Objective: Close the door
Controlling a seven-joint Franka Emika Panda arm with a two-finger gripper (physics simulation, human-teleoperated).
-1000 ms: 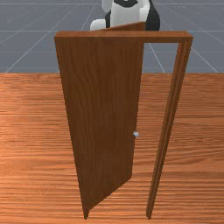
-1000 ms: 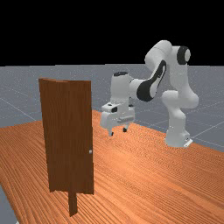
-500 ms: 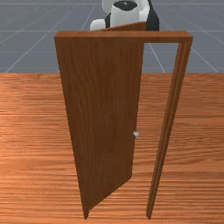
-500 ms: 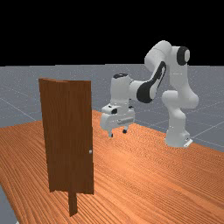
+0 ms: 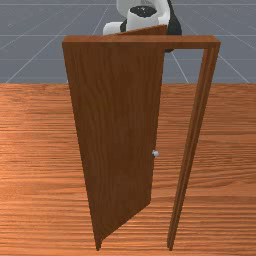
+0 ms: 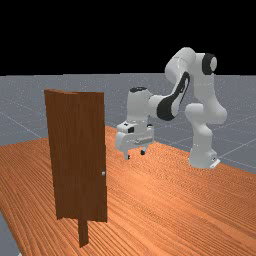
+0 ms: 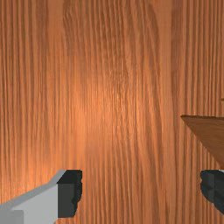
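1. Subject: the door (image 5: 120, 140). It stands ajar in its frame (image 5: 140, 43), upright on the bench (image 5: 35, 165).
2. Hinge side: the door meets the frame's post at the front view's left. Its free edge slants back, away from that camera and toward the bench edge where the arm (image 6: 202, 115) is mounted.
3. Gap: clear space lies between the free edge and the opposite post (image 5: 189, 145). The two are apart from top to bottom.
4. Knob (image 5: 155, 153): small, pale and round, set beside the door's free edge. In the far view it sits at the door's right side.
5. Gripper (image 6: 135, 155): fingers spread wide, one well apart from the other, with nothing pinched between them. It hangs above the bench, fingertips down, to the far view's right of the door and not touching it.
6. Wrist view: both black fingertips (image 7: 75, 192) stand apart over bench wood grain. A pointed piece of darker wood (image 7: 208, 133), seemingly a corner of the door, juts in near one finger. Contact between that piece and the finger cannot be judged here.
7. Arm: its base is close to the bench edge; the forearm reaches out from there toward the door.
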